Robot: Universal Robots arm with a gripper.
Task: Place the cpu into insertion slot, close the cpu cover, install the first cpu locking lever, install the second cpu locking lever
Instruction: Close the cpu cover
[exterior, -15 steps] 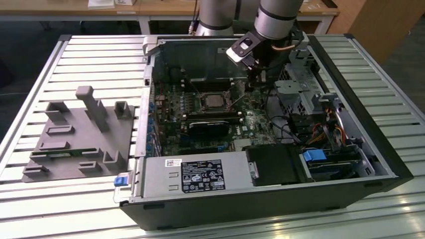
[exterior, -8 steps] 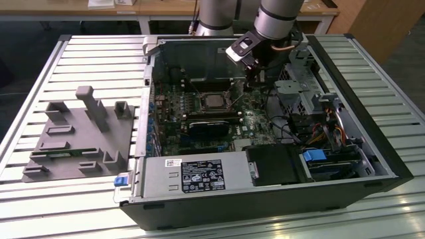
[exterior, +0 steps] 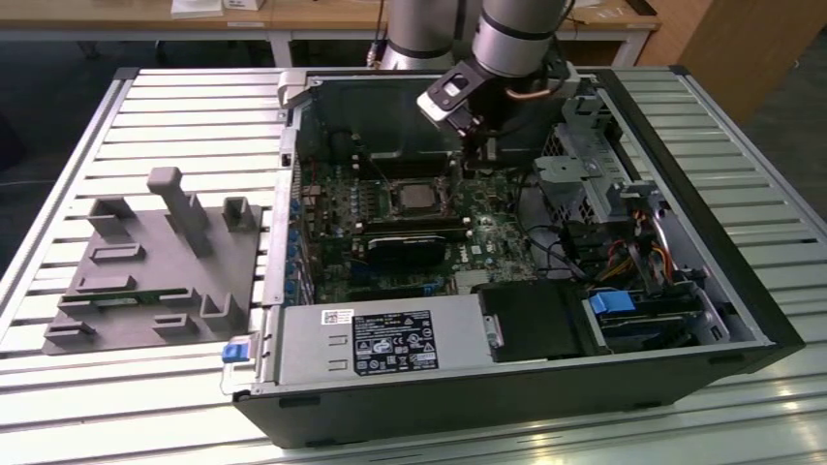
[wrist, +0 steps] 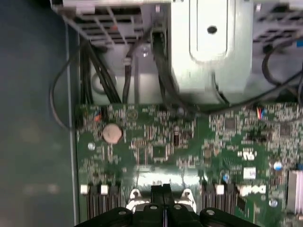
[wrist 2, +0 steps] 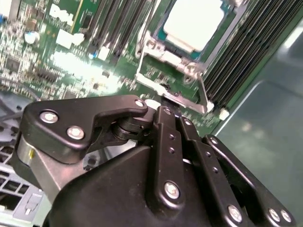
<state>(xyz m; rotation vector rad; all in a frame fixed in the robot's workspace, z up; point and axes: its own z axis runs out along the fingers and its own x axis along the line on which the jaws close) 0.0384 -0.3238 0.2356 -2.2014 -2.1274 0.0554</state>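
Observation:
The cpu point(wrist 2: 194, 21) lies flat in the insertion slot point(exterior: 416, 197), its silvery top showing through the window of the cpu cover point(wrist 2: 163, 56), which is down over it. A thin metal locking lever point(wrist 2: 202, 90) runs along one side of the socket. My gripper point(exterior: 481, 155) hangs just beyond the socket's far-right corner in the exterior view. Its black fingers are shut together, with their tips point(wrist 2: 163, 111) close above the socket's metal edge. Nothing shows between them. In the first wrist view the gripper point(wrist: 163, 190) sits between two silver lever ends point(wrist: 135, 193).
The open computer case point(exterior: 723, 291) lies on a slatted table. A black heatsink point(exterior: 403, 250) sits in front of the socket, and memory slots point(wrist 2: 246, 52) run beside it. A drive cage and cables point(exterior: 607, 194) crowd the exterior view's right. A grey fixture point(exterior: 155, 271) stands on the left.

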